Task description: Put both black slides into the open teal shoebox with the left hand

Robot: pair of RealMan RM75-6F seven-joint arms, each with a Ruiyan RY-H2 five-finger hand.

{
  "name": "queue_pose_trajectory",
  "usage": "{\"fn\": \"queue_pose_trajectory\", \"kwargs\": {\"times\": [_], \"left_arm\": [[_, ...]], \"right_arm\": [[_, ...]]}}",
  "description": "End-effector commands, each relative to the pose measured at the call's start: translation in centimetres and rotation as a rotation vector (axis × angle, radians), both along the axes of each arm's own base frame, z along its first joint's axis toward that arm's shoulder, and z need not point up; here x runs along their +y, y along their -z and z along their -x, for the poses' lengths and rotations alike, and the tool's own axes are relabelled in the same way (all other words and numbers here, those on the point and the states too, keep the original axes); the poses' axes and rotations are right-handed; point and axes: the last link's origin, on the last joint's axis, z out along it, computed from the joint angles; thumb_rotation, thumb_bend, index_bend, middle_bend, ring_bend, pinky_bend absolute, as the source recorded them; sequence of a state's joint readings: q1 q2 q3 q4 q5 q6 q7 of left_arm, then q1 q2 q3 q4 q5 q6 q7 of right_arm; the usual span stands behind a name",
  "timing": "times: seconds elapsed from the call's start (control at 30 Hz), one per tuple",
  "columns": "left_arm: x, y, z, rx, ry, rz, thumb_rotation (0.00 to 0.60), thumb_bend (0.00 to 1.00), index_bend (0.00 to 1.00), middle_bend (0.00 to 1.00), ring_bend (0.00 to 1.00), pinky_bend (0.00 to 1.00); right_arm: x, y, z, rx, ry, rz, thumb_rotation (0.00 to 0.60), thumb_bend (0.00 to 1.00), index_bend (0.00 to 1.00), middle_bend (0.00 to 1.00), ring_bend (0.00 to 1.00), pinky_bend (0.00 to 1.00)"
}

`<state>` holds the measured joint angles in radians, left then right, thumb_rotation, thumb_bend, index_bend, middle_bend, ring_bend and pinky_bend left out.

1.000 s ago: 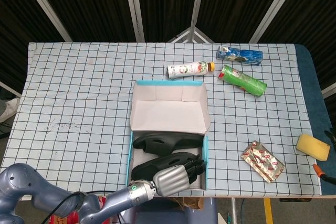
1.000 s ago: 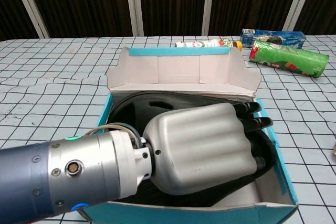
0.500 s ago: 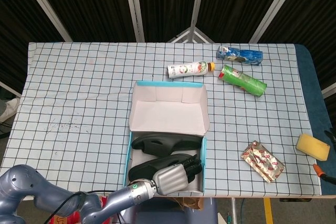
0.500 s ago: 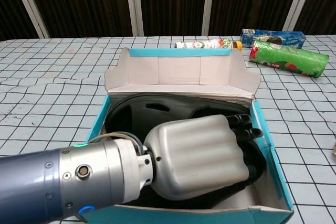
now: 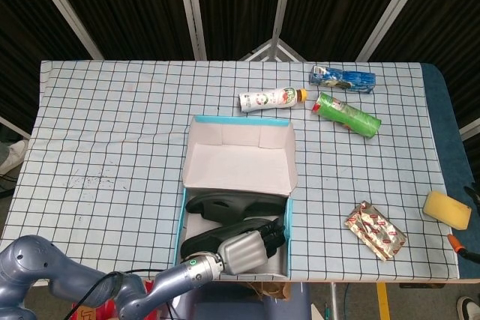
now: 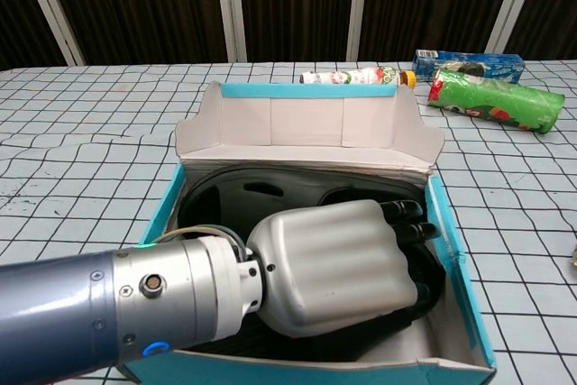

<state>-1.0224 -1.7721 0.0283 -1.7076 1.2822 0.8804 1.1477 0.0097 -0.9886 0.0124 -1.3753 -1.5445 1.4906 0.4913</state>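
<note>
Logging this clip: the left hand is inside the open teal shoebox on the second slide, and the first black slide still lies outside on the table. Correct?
Not quite. The first black slide is already inside the teal shoebox, at its far end, not on the table; the head view shows it. The left hand is indeed inside the box on the second slide.

Checked tablecloth (image 5: 112, 125), dark slatted wall (image 5: 135, 5)
</note>
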Motion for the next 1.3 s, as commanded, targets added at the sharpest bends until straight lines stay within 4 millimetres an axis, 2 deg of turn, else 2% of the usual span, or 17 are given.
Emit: {"fn": "queue_pose_trajectory", "kwargs": {"times": [0.03,0.13,0.23,0.5,0.6,0.83,1.07,1.2,1.3], "left_arm": [[0.1,-0.2,-0.1,-0.004,-0.006,-0.008,0.6,0.27,0.2,0.36,0.01,0.01],[0.3,-0.4,-0.2,-0.012,-0.018,-0.019,0.6,0.27,0.05,0.15,0.0,0.0],[0.6,-0.7,0.0,0.0,-0.029,-0.038,0.6,0.26,0.0,0.02,0.0,0.0],[0.7,-1.8,-0.2,0.033,-0.015,-0.065,0.6,0.26,0.0,0.0,0.0,0.0],[0.4,-2.9,0.0,0.056,0.014,-0.081,0.6,0.26,0.0,0.0,0.0,0.0],[-1.3,-7.4,0.5,0.027,0.036,-0.15,0.6,0.26,0.0,0.0,0.0,0.0],[-3.7,-12.3,2.7,0.057,0.029,-0.185,0.6,0.26,0.0,0.0,0.0,0.0],[-4.0,-16.5,4.1,-0.08,-0.08,-0.295,0.6,0.26,0.0,0.0,0.0,0.0],[-3.7,-20.0,6.8,-0.241,-0.272,-0.42,0.6,0.26,0.0,0.0,0.0,0.0]], "right_arm": [[0.0,0.0,0.0,0.002,0.0,-0.002,0.6,0.31,0.07,0.02,0.0,0.0],[0.0,0.1,0.0,0.003,0.002,-0.004,0.6,0.31,0.07,0.02,0.0,0.0],[0.0,0.1,0.0,0.002,0.001,-0.002,0.6,0.31,0.07,0.02,0.0,0.0],[0.0,0.0,0.0,0.001,0.001,0.001,0.6,0.31,0.07,0.02,0.0,0.0],[0.0,0.0,0.0,-0.001,0.003,0.0,0.6,0.31,0.07,0.02,0.0,0.0],[0.1,0.0,-0.2,-0.001,-0.007,-0.006,0.6,0.31,0.07,0.02,0.0,0.0],[0.4,-0.3,-0.4,-0.007,-0.012,0.003,0.6,0.31,0.07,0.02,0.0,0.0],[0.5,-0.4,-0.5,-0.009,-0.019,0.01,0.6,0.31,0.07,0.02,0.0,0.0],[0.6,-0.4,-0.6,-0.006,-0.022,0.012,0.6,0.31,0.07,0.02,0.0,0.0]]}}
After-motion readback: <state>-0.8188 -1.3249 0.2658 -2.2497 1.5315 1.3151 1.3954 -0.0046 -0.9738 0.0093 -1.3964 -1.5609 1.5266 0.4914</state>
